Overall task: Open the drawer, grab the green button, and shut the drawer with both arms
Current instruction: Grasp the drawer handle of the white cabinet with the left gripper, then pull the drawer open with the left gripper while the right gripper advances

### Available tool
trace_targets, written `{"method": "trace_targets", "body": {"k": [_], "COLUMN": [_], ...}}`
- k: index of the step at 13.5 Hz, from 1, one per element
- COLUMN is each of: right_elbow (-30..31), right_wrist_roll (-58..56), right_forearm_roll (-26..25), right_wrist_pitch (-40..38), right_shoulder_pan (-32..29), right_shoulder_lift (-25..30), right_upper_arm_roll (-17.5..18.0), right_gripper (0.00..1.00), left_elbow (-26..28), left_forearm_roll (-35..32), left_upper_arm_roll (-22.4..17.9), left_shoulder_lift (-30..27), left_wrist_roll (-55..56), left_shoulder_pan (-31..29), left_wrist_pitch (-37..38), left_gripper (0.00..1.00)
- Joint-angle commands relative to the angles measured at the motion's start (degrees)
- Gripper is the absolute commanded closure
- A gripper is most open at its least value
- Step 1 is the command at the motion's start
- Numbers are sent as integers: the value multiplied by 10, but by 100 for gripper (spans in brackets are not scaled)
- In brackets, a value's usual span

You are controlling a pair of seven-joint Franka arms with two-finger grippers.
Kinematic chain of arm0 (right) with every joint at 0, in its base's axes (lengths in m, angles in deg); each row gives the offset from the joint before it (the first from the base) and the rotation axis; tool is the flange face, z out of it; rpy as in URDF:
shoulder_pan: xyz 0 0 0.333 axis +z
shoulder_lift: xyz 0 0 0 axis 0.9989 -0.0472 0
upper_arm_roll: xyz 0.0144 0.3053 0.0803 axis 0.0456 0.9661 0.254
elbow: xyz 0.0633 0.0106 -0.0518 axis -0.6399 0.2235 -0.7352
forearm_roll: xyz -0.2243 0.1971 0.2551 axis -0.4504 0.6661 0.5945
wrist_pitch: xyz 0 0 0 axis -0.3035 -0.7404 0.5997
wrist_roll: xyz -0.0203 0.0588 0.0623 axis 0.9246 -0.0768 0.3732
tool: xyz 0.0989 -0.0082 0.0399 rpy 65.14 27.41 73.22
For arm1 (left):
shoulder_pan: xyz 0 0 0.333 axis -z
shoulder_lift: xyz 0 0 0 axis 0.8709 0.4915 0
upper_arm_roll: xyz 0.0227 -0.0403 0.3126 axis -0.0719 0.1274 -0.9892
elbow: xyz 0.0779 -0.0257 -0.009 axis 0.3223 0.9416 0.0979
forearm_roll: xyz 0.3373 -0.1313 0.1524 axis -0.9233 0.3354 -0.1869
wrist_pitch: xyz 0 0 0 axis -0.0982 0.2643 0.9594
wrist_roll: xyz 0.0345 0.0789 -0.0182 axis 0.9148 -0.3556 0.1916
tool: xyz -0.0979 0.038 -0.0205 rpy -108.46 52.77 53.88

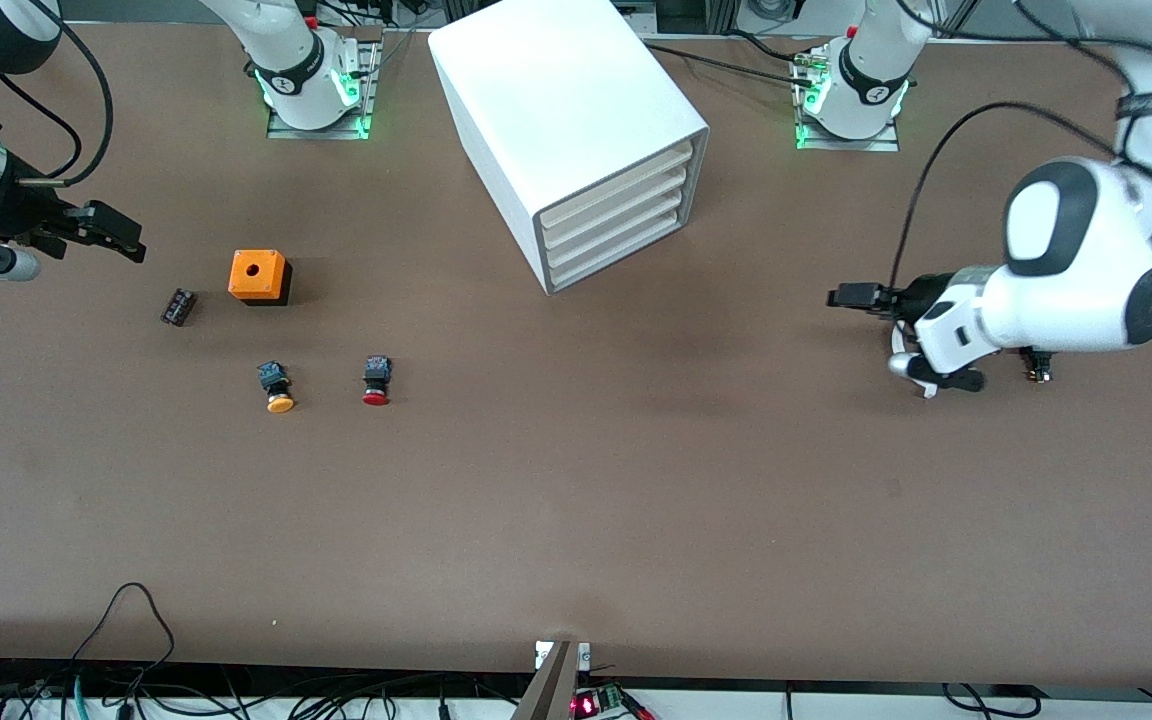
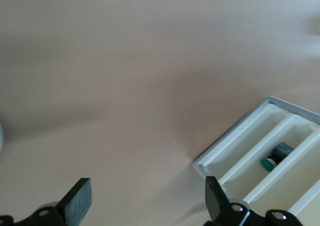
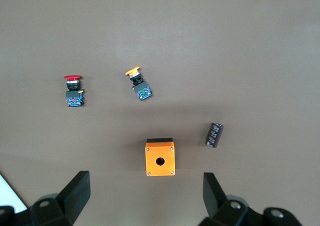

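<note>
The white cabinet stands at the middle of the table near the arms' bases. Its lowest drawer and the upper ones sit flush and shut in the front view. The left wrist view shows a corner of the white cabinet's slotted front with the green-capped button lying in one slot. The button does not show in the front view. My left gripper is open and empty over bare table toward the left arm's end. My right gripper is open and empty over the table's right-arm end.
Toward the right arm's end lie an orange box with a hole, a red-capped button, an orange-capped button and a small black cylinder.
</note>
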Motion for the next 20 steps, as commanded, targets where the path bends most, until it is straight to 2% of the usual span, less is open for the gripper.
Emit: {"method": "trace_targets", "body": {"k": [1, 3, 8, 12, 14, 16, 17, 18, 19, 20], "right_elbow": [-3, -3, -11, -11, -12, -13, -14, -15, -16, -16], "right_wrist_roll": [-4, -4, -3, -3, -3, -3, -3, -3, -3, -3], "right_forearm_roll": [12, 12, 12, 11, 11, 12, 12, 12, 11, 12], "right_wrist_pitch": [2, 2, 6, 5, 6, 6, 6, 6, 6, 6], "right_shoulder_pan": [0, 0, 0, -2, -2, -2, -2, -2, 0, 0], "right_shoulder_lift": [-1, -1, -12, -22, -26, -27, -27, -27, -27, -27], "right_upper_arm_roll": [-1, -1, -1, -3, -10, -10, -10, -10, -9, -9], "right_gripper": [0, 0, 0, 0, 0, 0, 0, 0, 0, 0], "left_elbow": [82, 127, 193, 206, 214, 227, 231, 232, 232, 232], "left_forearm_roll": [126, 208, 344, 382, 403, 425, 435, 437, 436, 436], "left_upper_arm_roll": [18, 44, 115, 148, 156, 185, 193, 197, 199, 198], "left_shoulder_lift": [31, 58, 108, 131, 137, 138, 140, 140, 140, 141], "left_wrist_roll": [-108, -194, -324, -349, -349, -349, -349, -349, -349, -349], "left_shoulder_pan": [-5, 1, 9, 41, 57, 57, 58, 58, 58, 58], "left_wrist_pitch": [-46, -82, -119, -135, -147, -184, -193, -202, -205, -205], "left_gripper": [0, 0, 0, 13, 13, 16, 21, 35, 58, 86]}}
